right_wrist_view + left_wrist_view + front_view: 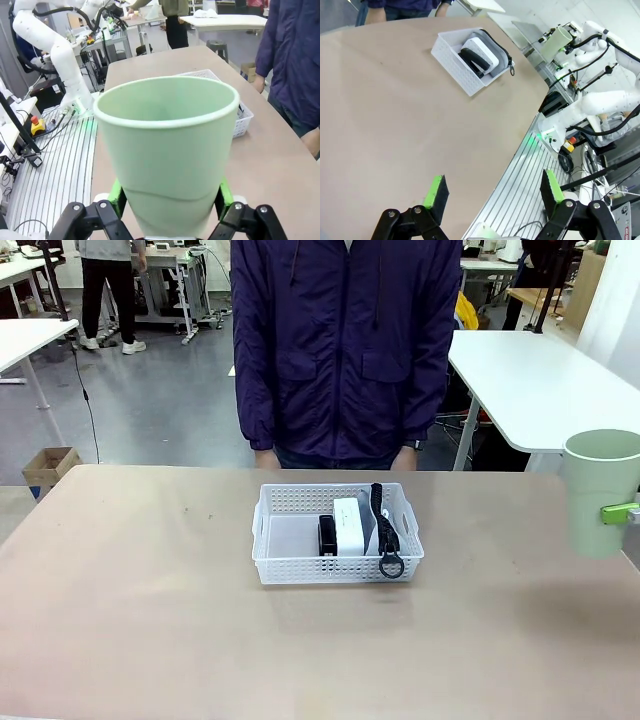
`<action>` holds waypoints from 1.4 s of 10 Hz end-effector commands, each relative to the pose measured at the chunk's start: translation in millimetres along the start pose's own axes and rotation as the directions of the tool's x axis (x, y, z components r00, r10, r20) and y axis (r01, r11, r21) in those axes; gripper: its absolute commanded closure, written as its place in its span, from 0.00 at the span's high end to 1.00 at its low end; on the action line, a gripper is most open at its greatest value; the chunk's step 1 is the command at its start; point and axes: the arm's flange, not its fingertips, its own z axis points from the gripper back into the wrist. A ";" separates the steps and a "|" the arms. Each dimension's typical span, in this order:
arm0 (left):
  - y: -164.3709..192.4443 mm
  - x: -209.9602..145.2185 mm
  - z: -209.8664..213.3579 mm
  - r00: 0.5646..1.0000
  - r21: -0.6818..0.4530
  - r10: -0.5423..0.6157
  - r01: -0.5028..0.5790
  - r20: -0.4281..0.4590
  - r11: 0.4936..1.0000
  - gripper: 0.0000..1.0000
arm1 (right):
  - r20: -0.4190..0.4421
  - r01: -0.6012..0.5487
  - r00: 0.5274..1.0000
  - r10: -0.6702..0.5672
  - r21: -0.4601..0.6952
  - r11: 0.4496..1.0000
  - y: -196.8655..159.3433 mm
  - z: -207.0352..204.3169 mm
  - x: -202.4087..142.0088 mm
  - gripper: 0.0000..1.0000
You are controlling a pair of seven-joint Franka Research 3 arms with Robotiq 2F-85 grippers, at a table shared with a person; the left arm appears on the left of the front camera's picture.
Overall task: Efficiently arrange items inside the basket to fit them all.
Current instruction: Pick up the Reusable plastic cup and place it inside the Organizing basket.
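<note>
While I held the pale green cup (pixel 167 155) upright in my right gripper (pixel 170 200), its green pads pressed against opposite sides of the lower wall, the white basket (pixel 290 565) sat out in the middle of the table (pixel 130 590), well apart from me and in front of the person (pixel 345 340) standing at the far edge. The cup hung above the table's right end, mouth up and, as far as I could see down into it, empty. I judged it light and thin-walled, the kind of thing that would dent or ovalise if I squeezed harder, and smooth enough to slip if I squeezed less; gripping it low, where the taper and the base stiffen it, seemed the right place, and I would not have wanted to shift to the rim. In the basket the grey pouch (pixel 372 525) stood on edge along the right-hand side with its black strap (pixel 385 535) draped over the near wall, the small white box (pixel 348 528) stood just beside it, and the black stapler (pixel 327 535) stood against the box's left face. That left bare floor in the left part of the basket, which I reckoned wide enough to take the cup standing. The pouch looked soft and would give if nudged; the box and stapler looked rigid. My left gripper (pixel 492 192) hung above the near edge of the table, released, jaws wide and carrying nothing.
</note>
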 end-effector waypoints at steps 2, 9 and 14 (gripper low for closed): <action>-1.1 -0.3 -0.3 1.000 -0.010 -0.019 0.019 0.008 1.000 0.97 | -0.047 0.036 0.998 -0.036 -0.001 0.999 7.1 -17.5 23.2 0.85; -1.1 -0.3 -0.3 1.000 -0.010 -0.019 0.019 0.008 1.000 0.97 | -0.147 0.515 0.838 -0.525 -0.102 0.851 47.0 -234.3 159.7 0.85; -1.1 -0.3 -0.3 1.000 -0.010 -0.019 0.019 0.008 1.000 0.97 | -0.484 0.522 0.495 -0.721 -0.498 0.692 62.3 -362.3 241.3 0.85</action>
